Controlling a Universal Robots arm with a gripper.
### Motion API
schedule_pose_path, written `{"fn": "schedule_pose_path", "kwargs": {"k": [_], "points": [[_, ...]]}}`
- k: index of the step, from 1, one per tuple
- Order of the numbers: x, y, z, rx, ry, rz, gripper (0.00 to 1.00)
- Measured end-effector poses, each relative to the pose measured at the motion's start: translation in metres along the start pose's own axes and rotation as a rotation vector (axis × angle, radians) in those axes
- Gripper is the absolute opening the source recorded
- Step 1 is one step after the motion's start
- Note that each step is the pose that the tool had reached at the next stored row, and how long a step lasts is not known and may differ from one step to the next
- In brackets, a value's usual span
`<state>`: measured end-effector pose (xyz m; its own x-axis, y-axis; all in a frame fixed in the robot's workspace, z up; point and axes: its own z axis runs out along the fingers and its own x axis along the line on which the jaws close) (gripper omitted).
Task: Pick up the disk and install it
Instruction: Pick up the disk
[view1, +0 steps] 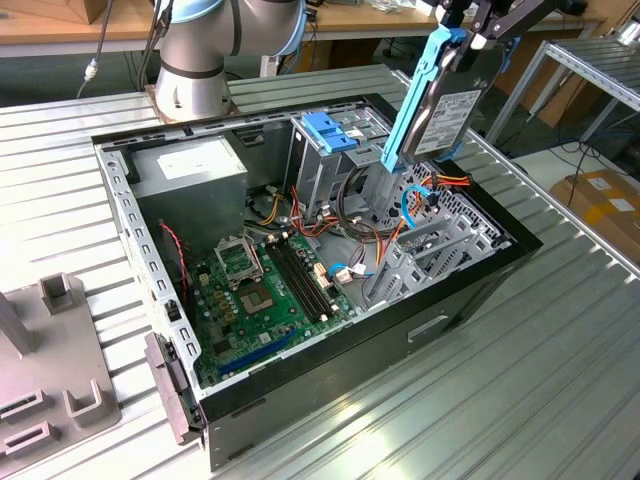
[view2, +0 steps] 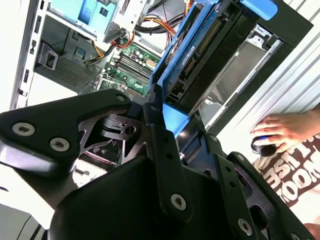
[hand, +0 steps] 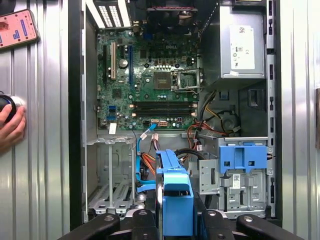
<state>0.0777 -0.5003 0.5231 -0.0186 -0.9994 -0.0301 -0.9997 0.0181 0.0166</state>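
Disk (view1: 452, 118) in the gripper (view1: 468, 38), above the computer case (view1: 470, 300) — inside, power supply (view1: 190, 170) behind the motherboard (view1: 262, 292), drive cage (view1: 328, 135) beside it.

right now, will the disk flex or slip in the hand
Probably stiff: the disk looks like a metal slab. It may slip or swing, since the hand grips only its top end by the smooth blue rail.

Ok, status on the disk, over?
Gripper shut on the disk. Disk tilted on edge over the open case, not yet installed. Cables bunched beneath it; a hand beside the case.
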Motion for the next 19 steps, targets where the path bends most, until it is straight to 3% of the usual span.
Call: {"fn": "schedule_pose_path", "kwargs": {"k": [14, 19], "points": [[0.0022, -0.0001, -0.0001, 0.0, 0.0, 0.0, 0.36], [0.0079, -0.0001, -0.0002, 0.0, 0.0001, 0.0, 0.36]]}}
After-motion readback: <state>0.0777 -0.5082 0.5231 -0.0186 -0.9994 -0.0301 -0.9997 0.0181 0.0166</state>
